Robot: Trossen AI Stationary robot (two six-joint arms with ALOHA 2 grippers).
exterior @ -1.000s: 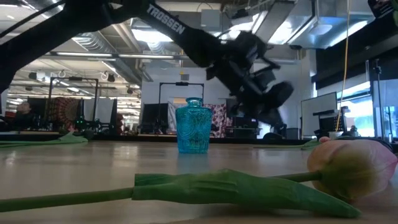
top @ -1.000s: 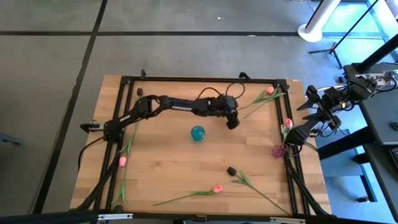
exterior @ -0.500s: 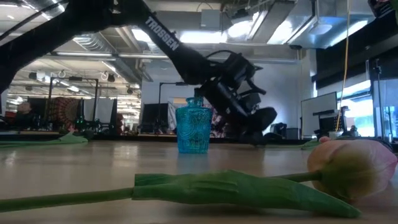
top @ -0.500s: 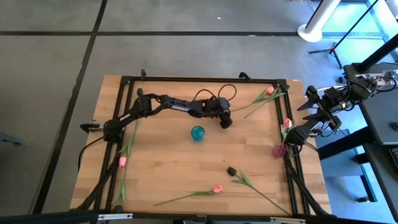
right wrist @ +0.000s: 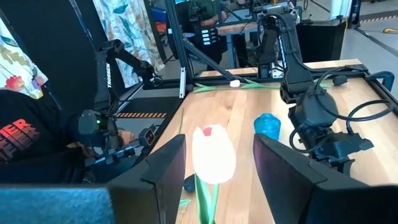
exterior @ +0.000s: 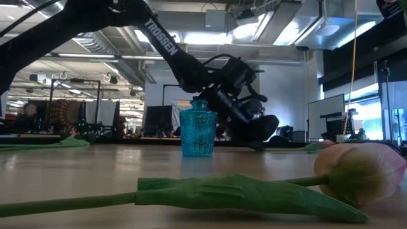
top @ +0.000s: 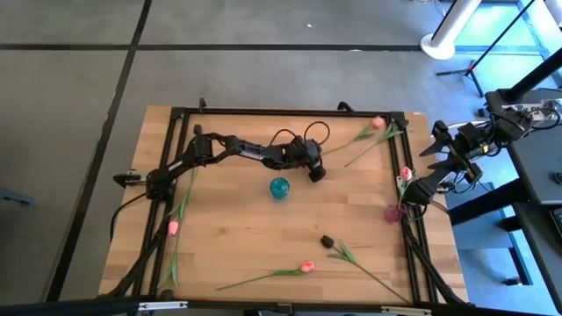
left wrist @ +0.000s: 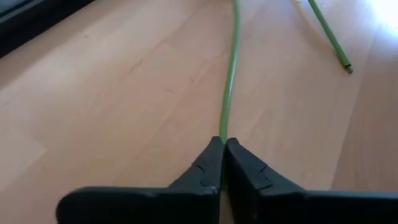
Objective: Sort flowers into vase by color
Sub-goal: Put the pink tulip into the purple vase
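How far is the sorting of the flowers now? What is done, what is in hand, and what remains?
Done: a right-edge pink tulip seems to stand in the purple vase, by the open right gripper. In hand: the left gripper is shut on the far pink tulip stem. Left: the blue vase shows no flower; a left pink tulip, a front pink tulip and a black-headed tulip lie on the table.

Dark arm (exterior: 95,25) w/ white TROSSEN lettering, black looped cable (top: 294,136).

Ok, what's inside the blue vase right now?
Nothing shows: no stem or head rises from the blue vase in the high or low view. Patterned glass hides its bottom. The left gripper, nearby, pinches a stem.
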